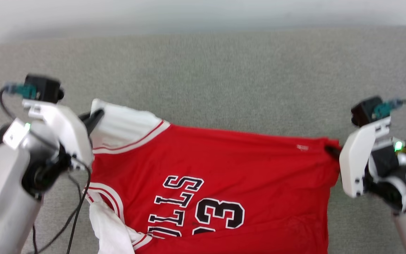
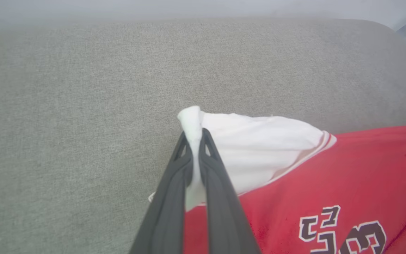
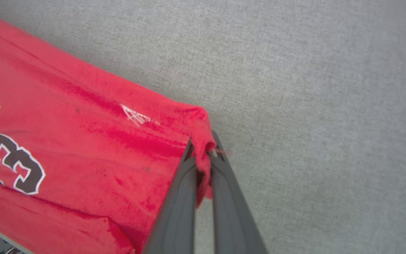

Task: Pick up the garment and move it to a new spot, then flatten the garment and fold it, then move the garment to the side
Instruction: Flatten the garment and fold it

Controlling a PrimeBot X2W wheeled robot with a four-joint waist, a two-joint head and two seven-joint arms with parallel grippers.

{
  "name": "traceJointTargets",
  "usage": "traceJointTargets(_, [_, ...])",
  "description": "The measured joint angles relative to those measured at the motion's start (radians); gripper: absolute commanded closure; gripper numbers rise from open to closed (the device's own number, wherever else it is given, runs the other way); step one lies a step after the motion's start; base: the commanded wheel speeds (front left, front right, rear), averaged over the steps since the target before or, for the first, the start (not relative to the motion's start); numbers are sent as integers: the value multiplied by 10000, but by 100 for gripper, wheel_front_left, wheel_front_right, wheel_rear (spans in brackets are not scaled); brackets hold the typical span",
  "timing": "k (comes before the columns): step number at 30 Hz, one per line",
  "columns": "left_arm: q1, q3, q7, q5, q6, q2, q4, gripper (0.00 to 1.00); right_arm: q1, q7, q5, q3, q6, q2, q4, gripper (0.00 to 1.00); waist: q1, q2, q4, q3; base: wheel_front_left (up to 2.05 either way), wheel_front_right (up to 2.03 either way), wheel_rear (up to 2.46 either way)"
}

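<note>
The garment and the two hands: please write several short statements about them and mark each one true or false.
1. The left hand is shut on a white sleeve of the garment. True.
2. The right hand is open and apart from the garment. False: it is shut on a red corner of it.
3. The garment is folded into a neat pile. False: it is stretched out between the two hands.
4. The surface around the garment is grey fabric. True.
</note>
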Motion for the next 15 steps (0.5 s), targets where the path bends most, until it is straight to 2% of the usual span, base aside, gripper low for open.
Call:
traceJointTargets(9, [3449, 401, -740, -422, 1346, 581, -2040, 100, 2378, -708, -504, -297, 0, 293, -909, 100, -1, 0, 29, -1179, 0, 0, 0])
traceJointTargets(15, [5426, 430, -1020, -867, 1973, 499, -2548, 100, 3656, -1478, -1074, -566, 0, 650, -673, 100, -2, 0, 59, -1607, 0, 0, 0])
